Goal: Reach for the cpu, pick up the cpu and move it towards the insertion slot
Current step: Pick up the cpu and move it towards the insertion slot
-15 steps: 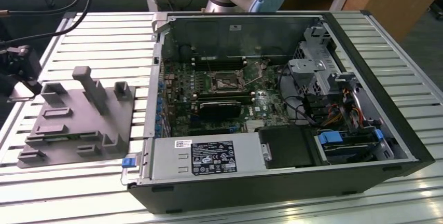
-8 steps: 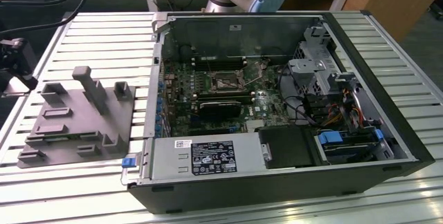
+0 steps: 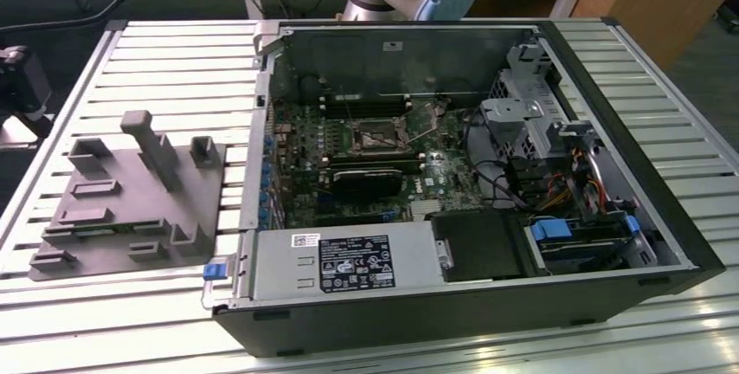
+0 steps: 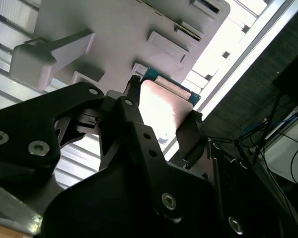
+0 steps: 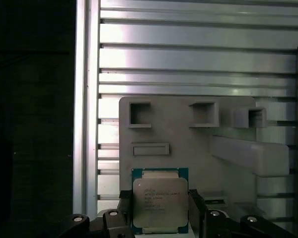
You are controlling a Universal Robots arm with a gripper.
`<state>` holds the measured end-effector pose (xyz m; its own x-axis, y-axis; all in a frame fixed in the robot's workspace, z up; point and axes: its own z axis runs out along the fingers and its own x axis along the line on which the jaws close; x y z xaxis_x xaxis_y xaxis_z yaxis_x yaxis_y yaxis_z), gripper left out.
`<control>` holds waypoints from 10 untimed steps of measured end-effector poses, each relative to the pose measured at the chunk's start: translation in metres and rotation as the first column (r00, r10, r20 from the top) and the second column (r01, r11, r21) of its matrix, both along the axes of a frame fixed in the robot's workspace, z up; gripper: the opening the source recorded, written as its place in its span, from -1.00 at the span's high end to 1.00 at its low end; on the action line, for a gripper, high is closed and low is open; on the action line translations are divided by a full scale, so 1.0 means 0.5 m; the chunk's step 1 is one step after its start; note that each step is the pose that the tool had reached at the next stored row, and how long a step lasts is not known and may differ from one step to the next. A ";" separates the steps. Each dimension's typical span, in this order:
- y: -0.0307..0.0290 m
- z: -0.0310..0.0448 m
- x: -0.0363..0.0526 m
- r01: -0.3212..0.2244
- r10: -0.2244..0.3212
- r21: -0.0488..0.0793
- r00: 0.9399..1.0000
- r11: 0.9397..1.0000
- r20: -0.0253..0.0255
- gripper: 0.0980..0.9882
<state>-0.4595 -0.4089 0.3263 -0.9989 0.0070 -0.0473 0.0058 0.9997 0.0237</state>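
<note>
Pickup step looks under way: jaws closed wide apart on opposite edges of the cpu (image 5: 160, 203), chip beside the grey tray (image 5: 188, 139) nr the tabletop (image 3: 173, 62) edge at the exterior view's left, well apart from the insertion slot (image 3: 376, 138); carry needs level, firm hold.

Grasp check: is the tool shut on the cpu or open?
Shut: tool fingers touch both cpu edges in both wrist views.
</note>
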 end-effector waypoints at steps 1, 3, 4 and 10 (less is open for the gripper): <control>0.000 0.005 0.000 0.000 0.000 0.000 1.000 1.000 0.000 0.01; 0.000 0.017 0.000 0.000 0.000 0.000 1.000 1.000 0.000 0.01; 0.000 0.023 0.000 0.000 0.000 0.000 1.000 1.000 0.000 0.01; 0.000 0.063 0.000 0.000 0.000 0.000 1.000 1.000 0.000 0.01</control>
<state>-0.4595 -0.4089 0.3576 -0.9989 0.0070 -0.0472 0.0059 0.9997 0.0236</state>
